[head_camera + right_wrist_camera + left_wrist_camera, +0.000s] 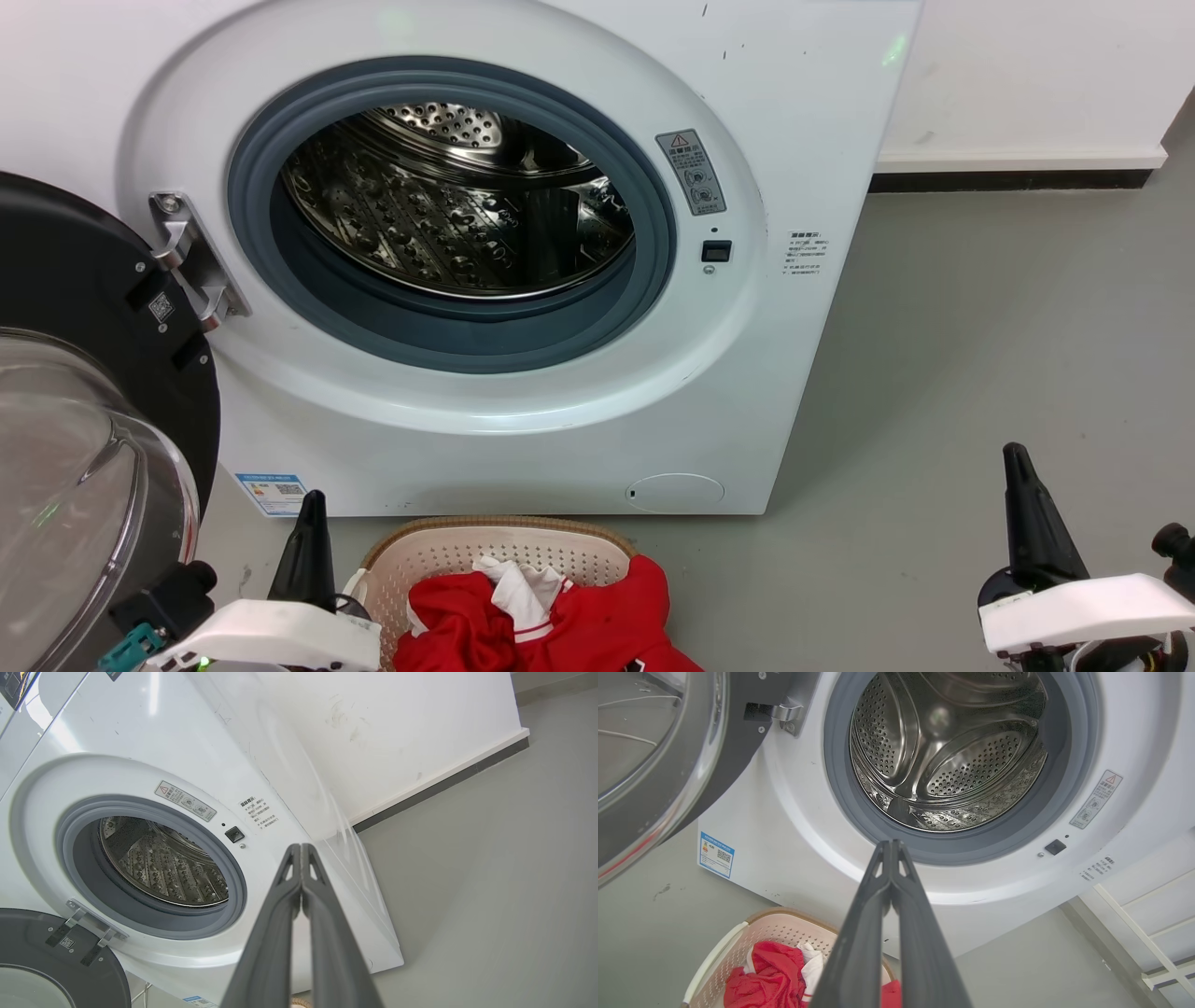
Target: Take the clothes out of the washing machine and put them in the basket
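The white washing machine (523, 439) stands with its porthole wide and the steel drum (448, 205) bare of fabric. Its black-framed glass door (84, 439) hangs swung out at the left. On the floor below sits the cream basket (504, 546) holding red clothes (551, 625) with white trim; one red piece drapes over its right rim. The same clothes (770, 975) and basket (780, 926) show in the left wrist view. My left gripper (313, 499) is shut and empty, left of the basket. My right gripper (1016, 457) is shut and empty, far right over the floor.
Grey floor (980, 373) spreads to the right of the machine up to a white wall with a dark skirting (1008, 177). The open door (654, 765) stands close to my left arm.
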Robot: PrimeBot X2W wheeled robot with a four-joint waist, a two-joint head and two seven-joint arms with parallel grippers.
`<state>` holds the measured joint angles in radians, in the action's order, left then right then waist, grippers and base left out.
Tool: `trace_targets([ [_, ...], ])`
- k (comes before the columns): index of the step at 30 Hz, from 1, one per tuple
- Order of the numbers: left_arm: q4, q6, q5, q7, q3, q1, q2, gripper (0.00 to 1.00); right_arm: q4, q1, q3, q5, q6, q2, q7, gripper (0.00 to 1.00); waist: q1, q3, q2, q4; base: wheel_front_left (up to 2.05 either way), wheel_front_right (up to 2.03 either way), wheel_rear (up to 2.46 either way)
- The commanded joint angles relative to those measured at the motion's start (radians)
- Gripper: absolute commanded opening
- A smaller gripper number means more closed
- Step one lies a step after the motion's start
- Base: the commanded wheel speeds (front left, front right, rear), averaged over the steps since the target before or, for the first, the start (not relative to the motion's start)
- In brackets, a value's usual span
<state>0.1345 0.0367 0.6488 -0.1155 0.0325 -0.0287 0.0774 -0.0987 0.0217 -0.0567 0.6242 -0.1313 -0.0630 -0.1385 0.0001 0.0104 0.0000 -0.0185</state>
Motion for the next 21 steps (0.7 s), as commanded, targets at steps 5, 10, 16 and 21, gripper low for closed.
trace_targets([
  [5,0.003,0.014,0.108,0.025,0.012,0.04,-0.004,0.0,-0.006,-0.036,-0.002,0.117,0.0,-0.01,0.023,0.0,-0.0001,0.0,0.0,0.001,0.0,0.0,0.0],
  [10,0.009,0.019,0.165,0.038,0.017,0.048,-0.005,0.0,-0.015,-0.042,-0.002,0.177,0.0,-0.011,0.035,0.0,-0.0001,-0.001,0.0,0.002,0.0,0.0,0.0],
  [16,0.02,0.027,0.246,0.058,0.024,0.057,-0.007,0.0,-0.028,-0.053,-0.004,0.263,0.0,-0.012,0.053,0.0,-0.0001,-0.001,0.0,0.003,0.0,0.0,0.0],
  [21,0.028,0.034,0.31,0.074,0.029,0.066,-0.008,0.0,-0.039,-0.061,-0.005,0.33,0.0,-0.013,0.069,0.0,-0.0001,-0.002,0.0,0.004,0.0,0.0,0.0],
])
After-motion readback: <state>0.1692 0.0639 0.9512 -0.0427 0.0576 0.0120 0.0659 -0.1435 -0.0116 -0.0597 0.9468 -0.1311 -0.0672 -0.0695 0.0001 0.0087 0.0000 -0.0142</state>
